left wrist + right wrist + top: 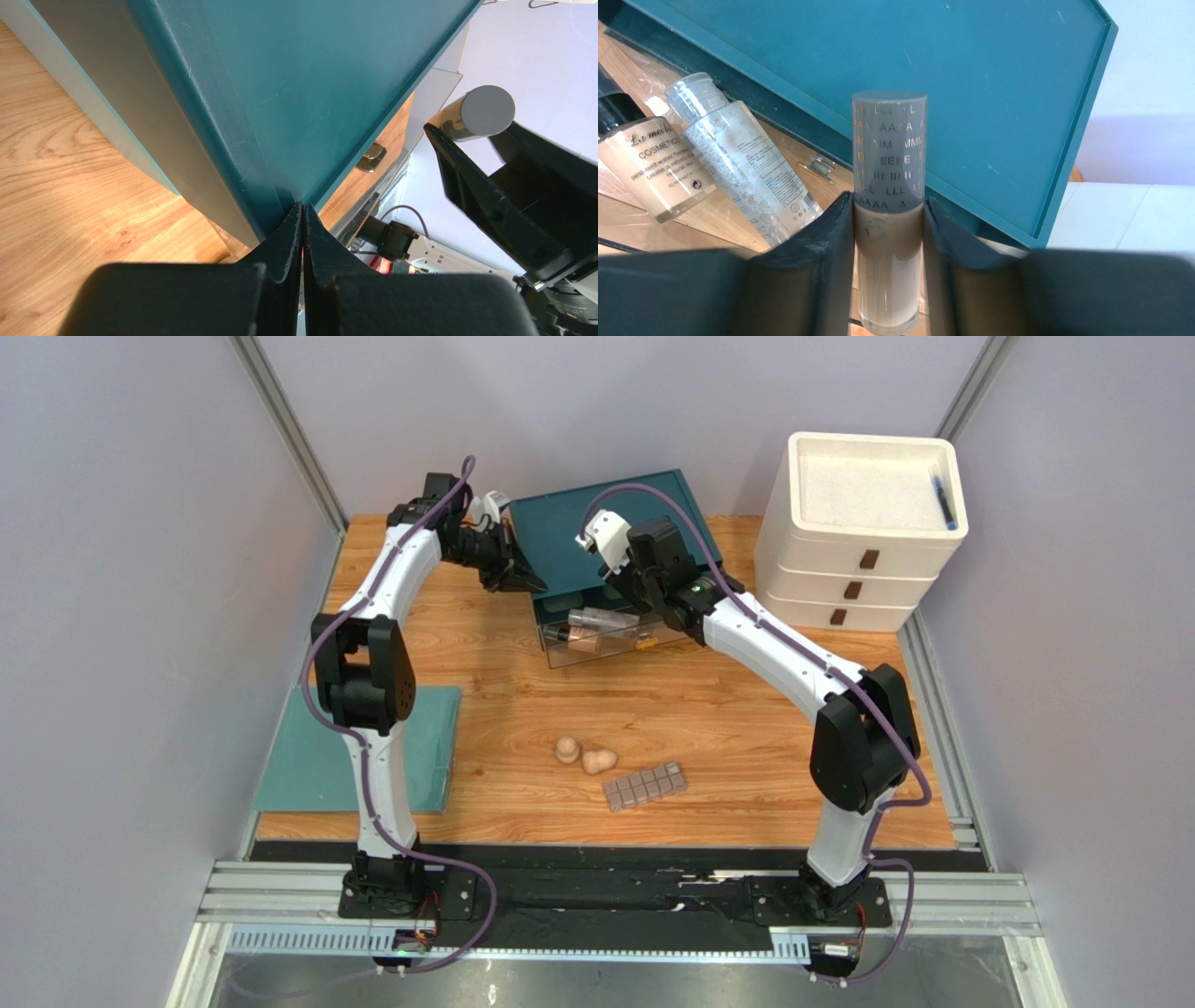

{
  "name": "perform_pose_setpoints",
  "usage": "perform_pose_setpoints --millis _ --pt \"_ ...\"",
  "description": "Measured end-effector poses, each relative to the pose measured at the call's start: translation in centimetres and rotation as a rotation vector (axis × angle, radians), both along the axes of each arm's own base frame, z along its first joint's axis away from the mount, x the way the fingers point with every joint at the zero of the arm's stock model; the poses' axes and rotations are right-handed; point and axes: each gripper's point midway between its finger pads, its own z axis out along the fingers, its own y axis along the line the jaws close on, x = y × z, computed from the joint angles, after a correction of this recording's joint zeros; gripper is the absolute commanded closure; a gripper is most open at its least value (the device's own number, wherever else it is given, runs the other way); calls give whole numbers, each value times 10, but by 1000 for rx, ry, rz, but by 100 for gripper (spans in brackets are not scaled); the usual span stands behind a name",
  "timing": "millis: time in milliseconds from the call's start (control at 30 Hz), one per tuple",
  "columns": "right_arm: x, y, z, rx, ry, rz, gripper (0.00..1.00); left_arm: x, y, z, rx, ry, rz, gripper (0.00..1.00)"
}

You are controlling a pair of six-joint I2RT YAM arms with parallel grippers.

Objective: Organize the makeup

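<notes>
Beige sponges (567,751) two, right end effector (889,204) grasping one tube (889,154), left end effector (303,210) pinching teal lid (316,70)

Two sponges (565,749) (599,760), two tubes (889,210) (650,164), one bottle (749,175), one palette (645,786), one pen (944,497) and one drawer chest (856,546) are being shown here.
</notes>
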Motion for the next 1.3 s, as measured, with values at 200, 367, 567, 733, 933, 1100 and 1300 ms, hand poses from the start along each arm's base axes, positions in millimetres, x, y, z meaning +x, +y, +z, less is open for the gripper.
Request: perform_pose_setpoints --millis 200,367,567,733,933,1100,1300 --pt "-1 -2 -7 8 19 -4 33 1 0 0 0 5 0 98" --pt "-3 -6 -13 5 32 -31 34 0 0 0 0 16 -1 98" --pt "0 -20 -8 51 18 -172 68 0 0 0 1 19 -1 98" --pt "-14 -34 24 234 0 -281 100 0 0 0 2 20 -1 98" --pt "-53 -58 66 573 65 -321 100 0 0 0 2 21 -1 98" --pt "-73 -47 36 669 245 -287 100 0 0 1 3 21 0 98" --pt "-103 -19 -63 607 605 -281 100 0 1 3 8 22 2 98"
